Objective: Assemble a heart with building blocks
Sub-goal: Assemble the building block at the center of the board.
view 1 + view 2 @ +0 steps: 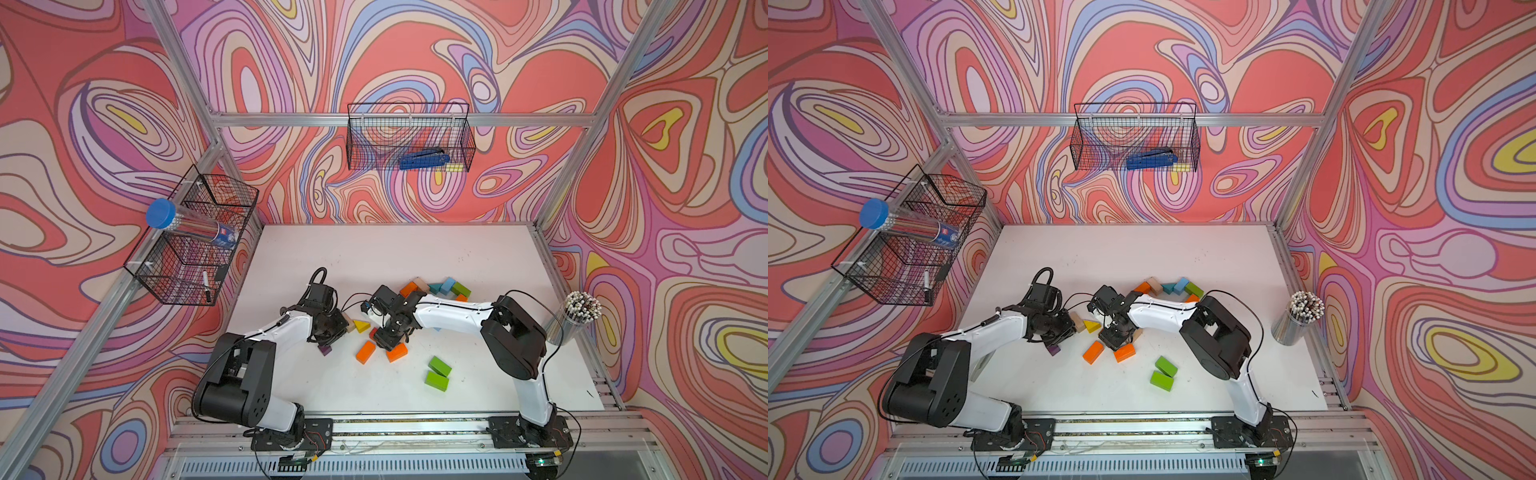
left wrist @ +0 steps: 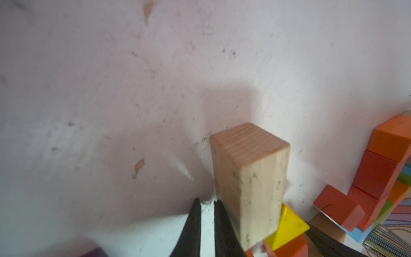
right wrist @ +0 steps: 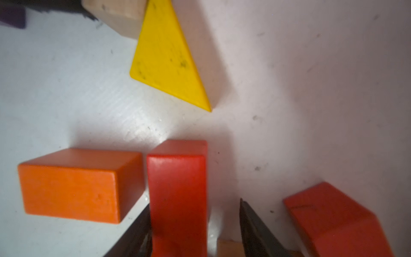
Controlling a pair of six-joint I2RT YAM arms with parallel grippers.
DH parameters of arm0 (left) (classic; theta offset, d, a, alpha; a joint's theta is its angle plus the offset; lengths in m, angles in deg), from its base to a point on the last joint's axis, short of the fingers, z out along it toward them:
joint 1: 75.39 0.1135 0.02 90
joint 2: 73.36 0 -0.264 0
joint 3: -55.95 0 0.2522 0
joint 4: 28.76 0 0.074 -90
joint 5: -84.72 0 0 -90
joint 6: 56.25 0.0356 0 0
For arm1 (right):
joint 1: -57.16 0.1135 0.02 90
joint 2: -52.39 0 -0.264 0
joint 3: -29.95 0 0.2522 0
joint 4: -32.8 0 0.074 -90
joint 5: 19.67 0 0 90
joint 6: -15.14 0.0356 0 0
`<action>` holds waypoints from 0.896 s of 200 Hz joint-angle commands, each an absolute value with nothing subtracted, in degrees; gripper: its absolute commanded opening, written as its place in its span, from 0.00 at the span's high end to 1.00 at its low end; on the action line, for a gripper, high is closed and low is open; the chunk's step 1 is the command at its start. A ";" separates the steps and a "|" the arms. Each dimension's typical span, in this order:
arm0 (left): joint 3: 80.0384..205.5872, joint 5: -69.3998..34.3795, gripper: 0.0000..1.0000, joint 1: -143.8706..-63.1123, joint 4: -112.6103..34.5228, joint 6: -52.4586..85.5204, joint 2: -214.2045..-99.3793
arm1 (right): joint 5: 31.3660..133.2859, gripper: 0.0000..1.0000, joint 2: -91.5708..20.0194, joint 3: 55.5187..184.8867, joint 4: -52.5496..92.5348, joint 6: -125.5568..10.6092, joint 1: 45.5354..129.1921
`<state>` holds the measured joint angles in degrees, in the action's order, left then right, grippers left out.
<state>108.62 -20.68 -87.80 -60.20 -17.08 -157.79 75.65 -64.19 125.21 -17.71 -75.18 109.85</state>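
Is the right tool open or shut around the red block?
Open. The right tool straddles the red block; bare table shows between block and one finger.

This is a robot test cell in a lab. A left arm (image 1: 286, 328) and a right arm (image 1: 453, 313) are bolted to a metal rail (image 1: 415, 426) at the near edge of a bare white table (image 1: 395, 249), with black cables looping along them. An aluminium frame (image 1: 291, 119) boxes the table in, and its walls (image 1: 415, 50) are covered with a printed swirl pattern. Props are staged about: wire baskets (image 1: 361, 141) hung on the frame, a cup of pencils (image 1: 569, 326) at the table's side, and coloured wooden blocks (image 1: 439, 365) scattered on the table.
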 commanded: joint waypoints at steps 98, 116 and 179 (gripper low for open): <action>108.91 -20.59 0.84 -88.05 -60.11 -18.10 -157.21 | 71.04 0.57 -60.49 121.73 -12.19 -64.22 110.16; 108.84 -20.74 0.84 -88.05 -59.98 -18.19 -157.30 | 70.23 0.58 -60.73 121.86 -11.38 -62.44 110.16; 108.66 -21.19 0.84 -88.14 -58.90 -18.54 -157.90 | 70.03 0.59 -61.41 121.90 -9.85 -63.93 110.16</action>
<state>108.62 -20.90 -87.80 -59.72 -17.51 -157.79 70.23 -60.91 121.86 -11.44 -62.96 109.85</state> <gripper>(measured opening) 0.159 0.421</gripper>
